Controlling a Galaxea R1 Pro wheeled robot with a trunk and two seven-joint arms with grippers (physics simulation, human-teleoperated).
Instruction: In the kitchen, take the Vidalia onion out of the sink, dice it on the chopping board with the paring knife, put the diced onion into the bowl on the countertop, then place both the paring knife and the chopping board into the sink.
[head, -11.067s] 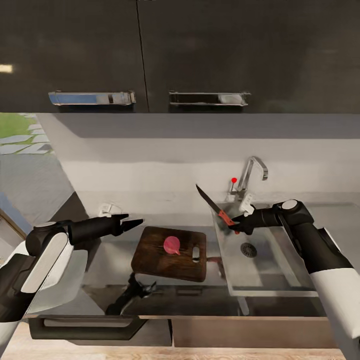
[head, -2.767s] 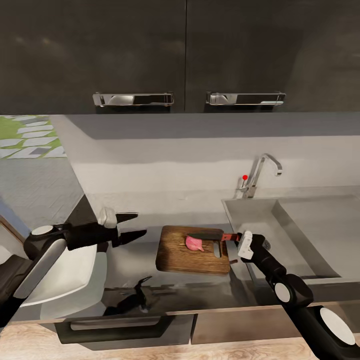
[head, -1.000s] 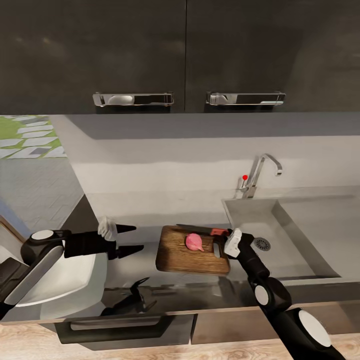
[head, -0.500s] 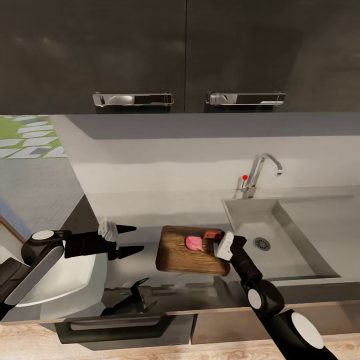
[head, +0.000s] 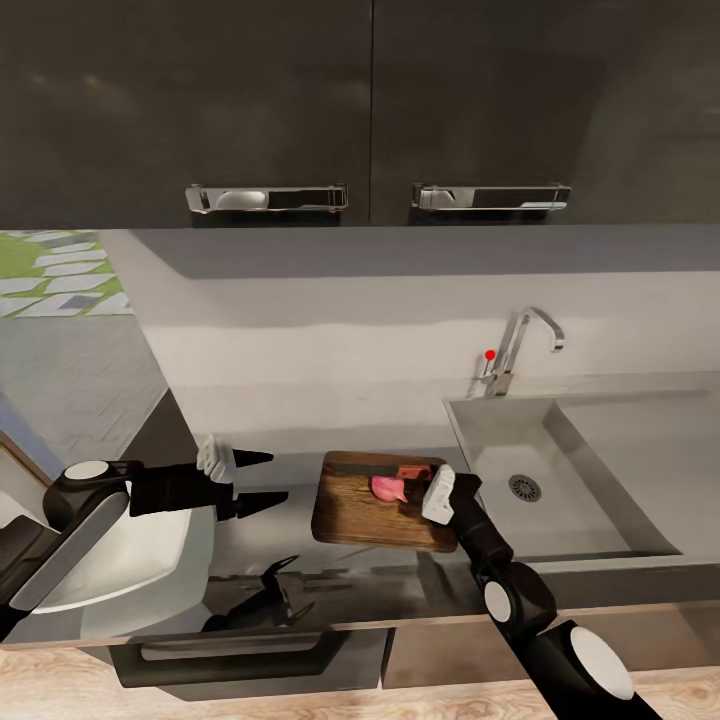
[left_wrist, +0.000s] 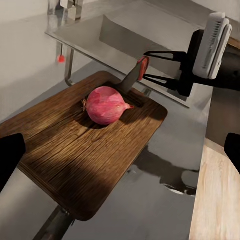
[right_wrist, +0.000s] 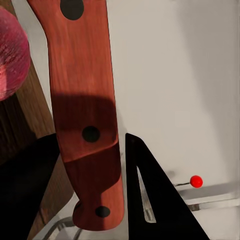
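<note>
One onion (head: 389, 487), whole, sat mid-board (head: 355, 515), one knife (head: 411, 471) just behind it. Right gripper (head: 424, 482) clamped the handle, closer to onion than 0.5 s earlier. Left gripper (head: 262, 478) spread, empty, left of board.

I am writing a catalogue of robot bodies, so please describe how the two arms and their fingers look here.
Both arms are built from matte black segments with white shell panels and round grey-white joint caps. The left gripper ends in two slim, black, pointed fingers behind a ribbed white block. The right gripper has thin black fingers of open triangular frame shape, and a ribbed white block on a black wrist. No loose cables are visible.
</note>
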